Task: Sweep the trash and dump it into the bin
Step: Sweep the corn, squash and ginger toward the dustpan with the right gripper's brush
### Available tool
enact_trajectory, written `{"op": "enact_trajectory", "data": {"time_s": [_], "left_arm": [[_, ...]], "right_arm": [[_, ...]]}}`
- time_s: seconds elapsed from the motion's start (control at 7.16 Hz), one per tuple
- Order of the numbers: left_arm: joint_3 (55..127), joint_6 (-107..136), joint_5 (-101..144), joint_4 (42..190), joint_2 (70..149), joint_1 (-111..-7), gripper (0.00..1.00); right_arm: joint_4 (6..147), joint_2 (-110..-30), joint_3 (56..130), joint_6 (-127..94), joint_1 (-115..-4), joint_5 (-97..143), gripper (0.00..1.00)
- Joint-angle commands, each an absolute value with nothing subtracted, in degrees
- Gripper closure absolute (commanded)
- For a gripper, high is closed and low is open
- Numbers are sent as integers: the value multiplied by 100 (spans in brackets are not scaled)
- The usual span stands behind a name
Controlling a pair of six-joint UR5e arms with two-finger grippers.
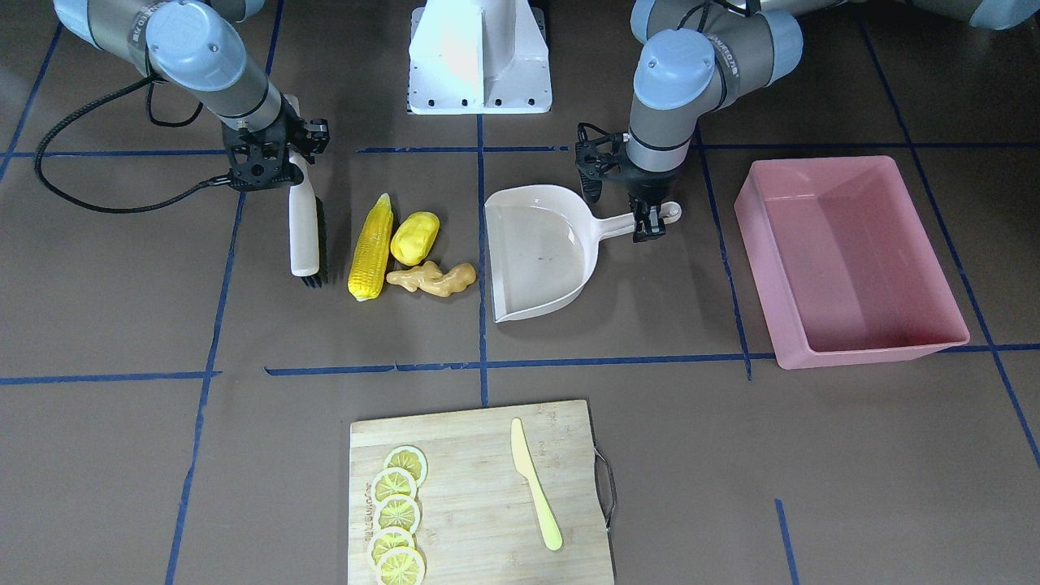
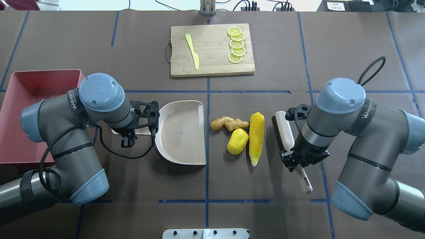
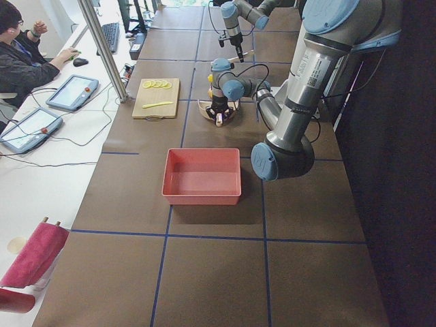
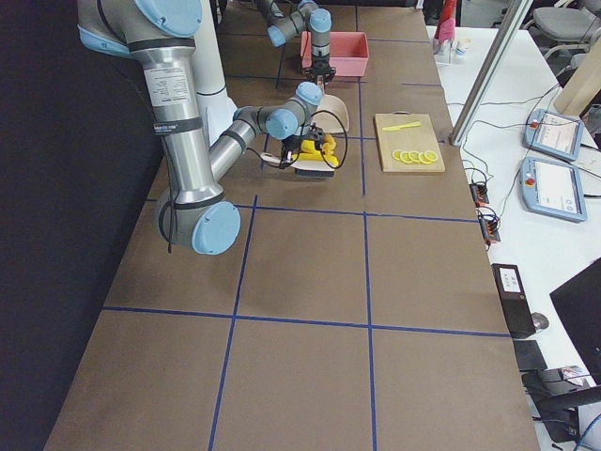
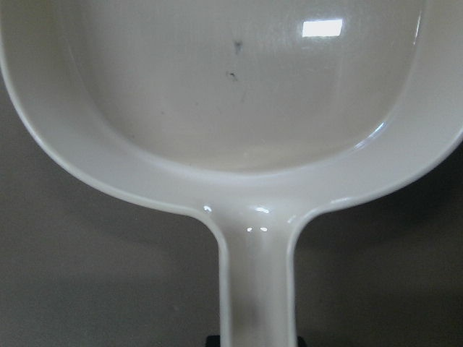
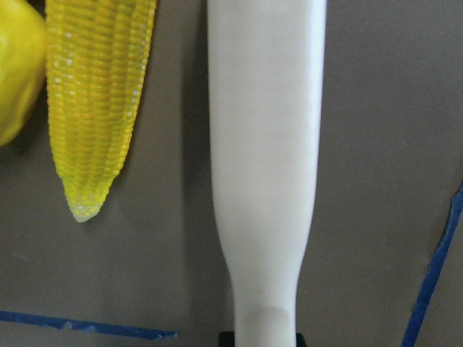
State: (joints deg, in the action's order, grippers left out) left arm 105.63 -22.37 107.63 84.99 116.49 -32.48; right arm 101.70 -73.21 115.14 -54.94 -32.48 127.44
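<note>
The trash lies in the middle of the table: a yellow corn cob (image 1: 371, 248), a yellow lumpy potato-like piece (image 1: 415, 237) and a tan ginger root (image 1: 432, 279). My left gripper (image 1: 650, 221) is shut on the handle of the beige dustpan (image 1: 540, 252), whose open mouth faces the trash. My right gripper (image 1: 294, 175) is shut on the handle of a white brush (image 1: 305, 236) with black bristles, just beside the corn on its far side from the dustpan. The pink bin (image 1: 845, 268) stands empty past the dustpan. The right wrist view shows the brush handle (image 6: 266, 144) next to the corn (image 6: 98, 94).
A wooden cutting board (image 1: 479, 487) with several lemon slices (image 1: 396, 512) and a pale yellow knife (image 1: 535, 483) lies at the table's far side from the robot. Blue tape lines cross the brown table. The robot's white base (image 1: 479, 57) is behind the trash.
</note>
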Motion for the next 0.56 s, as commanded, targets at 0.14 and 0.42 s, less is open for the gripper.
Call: {"op": "enact_trajectory", "data": {"time_s": [0.14, 0.42], "left_arm": [[10573, -2224, 10731, 8499, 11654, -3217, 98], [10564, -2224, 10723, 8499, 11654, -3199, 98]], "right_arm": [[10362, -6768, 10987, -5651, -3085, 12499, 100], [10389, -6837, 11004, -5651, -3111, 12489, 100]]}}
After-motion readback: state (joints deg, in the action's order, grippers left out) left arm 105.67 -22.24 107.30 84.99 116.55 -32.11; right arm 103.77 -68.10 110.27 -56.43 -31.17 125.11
